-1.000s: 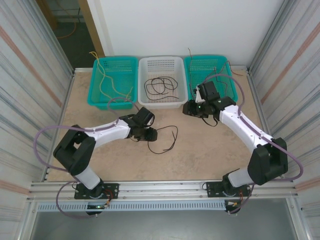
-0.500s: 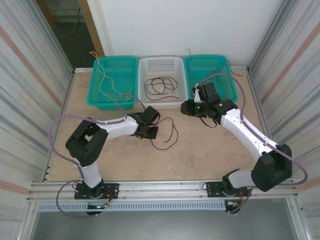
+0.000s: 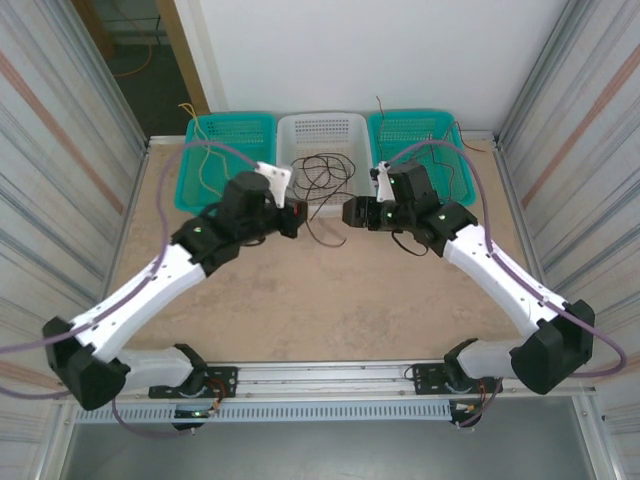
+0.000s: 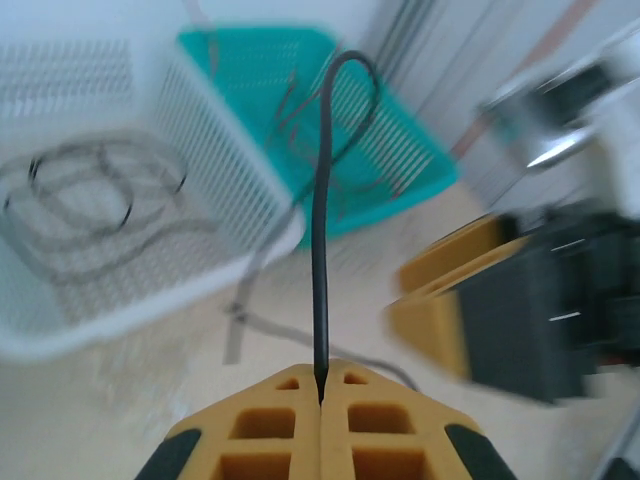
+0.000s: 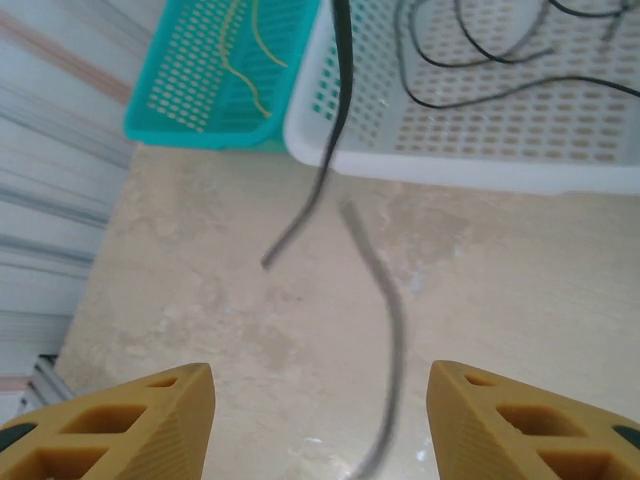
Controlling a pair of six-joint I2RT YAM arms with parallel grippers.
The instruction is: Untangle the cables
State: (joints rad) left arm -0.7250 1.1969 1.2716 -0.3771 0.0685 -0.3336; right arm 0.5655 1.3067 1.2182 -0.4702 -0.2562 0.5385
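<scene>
The left gripper (image 3: 296, 217) is closed: its yellow fingers (image 4: 265, 435) are pressed together on a dark cable (image 4: 321, 240), which is clamped at the very tips, rises straight from them and curls over in a loop at the top. In the top view this gripper is held just in front of the white basket (image 3: 325, 127), and the clamped cable is seen hanging in a loose curve over the table (image 3: 330, 300) between the two grippers. The right gripper (image 3: 350, 212) is held close by, facing the left one, with its jaws apart; in its own wrist view the two yellow fingers (image 5: 150, 420) are spread wide above the table, and nothing is gripped by them. A blurred dark strand is seen on the table beneath that gap. More dark cables (image 3: 322, 168) are coiled inside the white basket. Yellow cables (image 3: 205, 165) are laid in the left teal basket (image 3: 245, 128), with one end sticking out over its far rim. Thin wires whose colour cannot be told are seen in the right teal basket (image 3: 410, 128).
</scene>
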